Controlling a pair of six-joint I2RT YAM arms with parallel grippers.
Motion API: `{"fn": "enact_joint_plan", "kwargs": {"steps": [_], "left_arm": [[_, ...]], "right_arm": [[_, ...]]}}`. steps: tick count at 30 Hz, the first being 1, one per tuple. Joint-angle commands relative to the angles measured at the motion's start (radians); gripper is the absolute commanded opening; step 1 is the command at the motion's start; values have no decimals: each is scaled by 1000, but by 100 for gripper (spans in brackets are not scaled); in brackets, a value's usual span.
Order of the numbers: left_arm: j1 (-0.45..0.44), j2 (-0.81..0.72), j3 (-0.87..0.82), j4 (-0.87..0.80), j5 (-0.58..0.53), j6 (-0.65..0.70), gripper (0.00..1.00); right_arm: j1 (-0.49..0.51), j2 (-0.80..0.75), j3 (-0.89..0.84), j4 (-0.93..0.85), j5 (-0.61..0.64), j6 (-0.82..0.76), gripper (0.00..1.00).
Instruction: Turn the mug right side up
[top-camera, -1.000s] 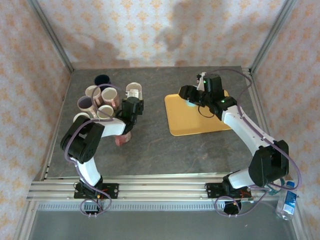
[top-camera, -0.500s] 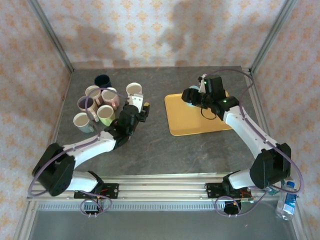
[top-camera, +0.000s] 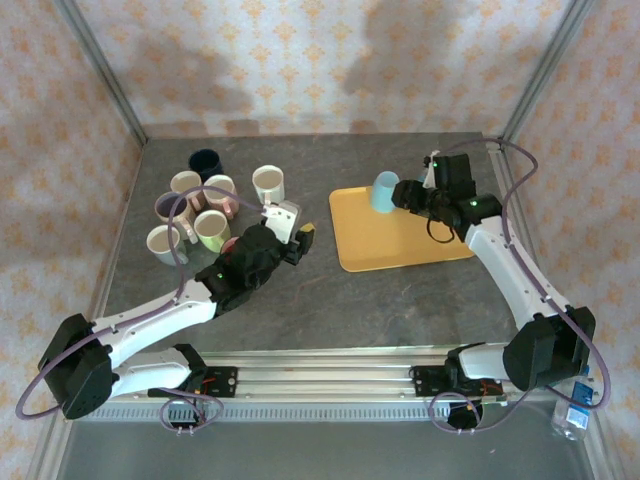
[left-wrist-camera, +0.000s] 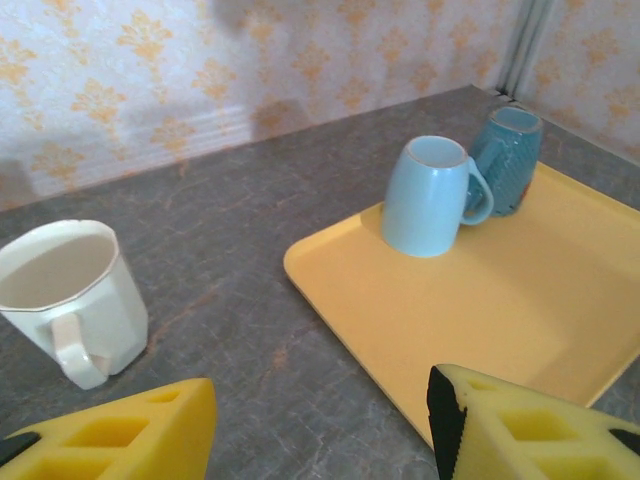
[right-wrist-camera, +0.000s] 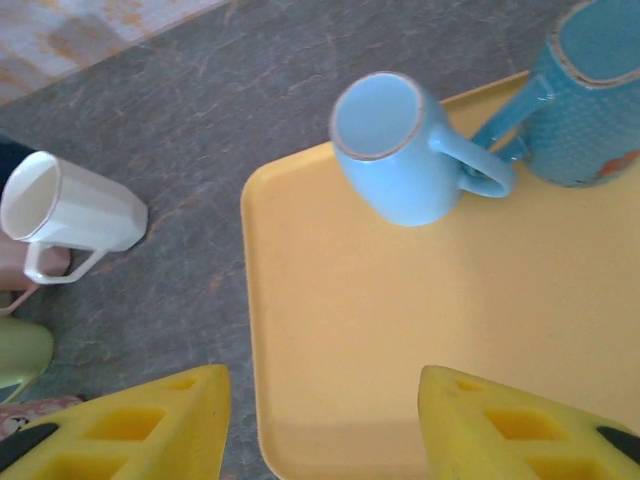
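Light blue mug (top-camera: 383, 192): it stands on end in the far left corner of the yellow tray (top-camera: 400, 250). Its handle is turned toward a teal mug (right-wrist-camera: 590, 110), which stands upside down just beside it. I cannot tell whether the two touch. From the right wrist camera I see the light blue mug's upward face as a pale disc ringed by a thin brownish edge. From the left wrist camera the body looks slightly wider where it meets the tray. I cannot say for certain whether that upward face is the mouth or the base.

Right gripper (right-wrist-camera: 322, 415): it hangs over the tray, near the light blue mug and apart from it. Its yellow fingers (right-wrist-camera: 130, 425) are parted with nothing between them.

Left gripper (left-wrist-camera: 320, 425): it is held over the bare grey table (top-camera: 300, 300), between the tray's left edge and a white mug (left-wrist-camera: 70, 295). Its fingers (left-wrist-camera: 530, 430) are also parted and empty. From here I look across the tray's near corner toward both mugs on it.

The white mug stands mouth up on the table, well to the left of the tray. A cluster of further mugs (top-camera: 195, 210) sits beyond it, at the table's far left.
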Motion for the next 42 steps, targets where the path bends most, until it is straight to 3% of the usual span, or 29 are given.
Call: {"fn": "enact_joint_plan", "kwargs": {"steps": [1, 10, 14, 19, 21, 25, 31, 34, 42], "left_arm": [[-5, 11, -7, -4, 71, -5, 58], [-6, 112, 19, 77, 172, -55, 56], [-4, 112, 20, 75, 160, -48, 56], [-6, 118, 12, 67, 148, -41, 55], [-5, 137, 9, 68, 149, -33, 54], [-5, 166, 31, 30, 159, -32, 54], [-5, 201, 18, 66, 185, -58, 54], [-5, 217, 17, 75, 198, -63, 54], [-5, 233, 34, 60, 191, -35, 54]], "right_arm": [[-17, 7, 30, -63, 36, -37, 50], [-17, 142, 113, -98, 35, -42, 45], [-17, 235, 185, -145, 68, -85, 42], [-20, 330, 241, -157, 63, -369, 39], [-37, 373, 271, -175, -28, -459, 41], [-95, 451, 313, -179, -137, -536, 42], [-119, 483, 268, -56, -139, -746, 43], [-161, 497, 258, 3, -277, -799, 46], [-186, 601, 355, -72, -356, -1081, 51]]}}
